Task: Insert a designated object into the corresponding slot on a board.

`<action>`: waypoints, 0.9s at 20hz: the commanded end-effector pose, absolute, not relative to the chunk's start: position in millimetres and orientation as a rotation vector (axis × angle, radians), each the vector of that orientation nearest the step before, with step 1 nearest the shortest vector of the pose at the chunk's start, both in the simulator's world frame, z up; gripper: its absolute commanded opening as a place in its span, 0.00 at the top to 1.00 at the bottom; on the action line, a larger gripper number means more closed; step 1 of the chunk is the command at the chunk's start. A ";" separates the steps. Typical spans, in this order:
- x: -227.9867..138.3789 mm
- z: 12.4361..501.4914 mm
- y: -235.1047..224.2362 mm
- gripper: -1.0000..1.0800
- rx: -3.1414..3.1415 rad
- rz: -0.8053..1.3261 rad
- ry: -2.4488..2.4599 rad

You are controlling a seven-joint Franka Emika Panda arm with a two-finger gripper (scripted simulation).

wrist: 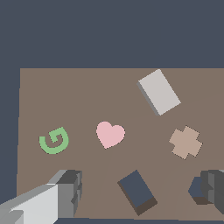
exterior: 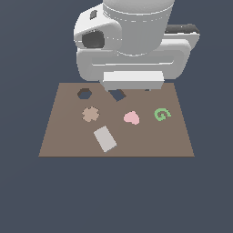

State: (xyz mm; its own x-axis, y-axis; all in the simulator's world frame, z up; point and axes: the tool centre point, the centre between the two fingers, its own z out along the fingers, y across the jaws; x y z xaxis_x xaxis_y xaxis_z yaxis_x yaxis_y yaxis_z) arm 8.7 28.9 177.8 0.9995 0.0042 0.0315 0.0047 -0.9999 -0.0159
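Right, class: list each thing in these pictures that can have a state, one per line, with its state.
block: lying flat on the board, not gripped
slot: empty
hexagonal hole: empty
heart: flat on the board
cross: flat on the board
G: flat on the board
gripper: open, holding nothing

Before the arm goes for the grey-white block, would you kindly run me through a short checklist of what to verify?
1. Gripper empty and open: ok, fingers spread wide, nothing between.
2. Grey-white block unobstructed: ok, lies flat on the board, apart from the tan cross and pink heart.
3. Rectangular slot clear: ok, dark and empty.
4. Block's angle matches slot's: cannot tell.
5. Gripper above block: not ok, it hovers over the slot.
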 end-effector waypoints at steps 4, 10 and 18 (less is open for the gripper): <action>9.3 176.6 28.2 0.04 -3.125 -0.049 -0.014; 14.0 167.5 21.9 0.04 -3.125 -0.045 -0.075; 29.7 139.8 4.3 0.04 -3.118 -0.035 -0.256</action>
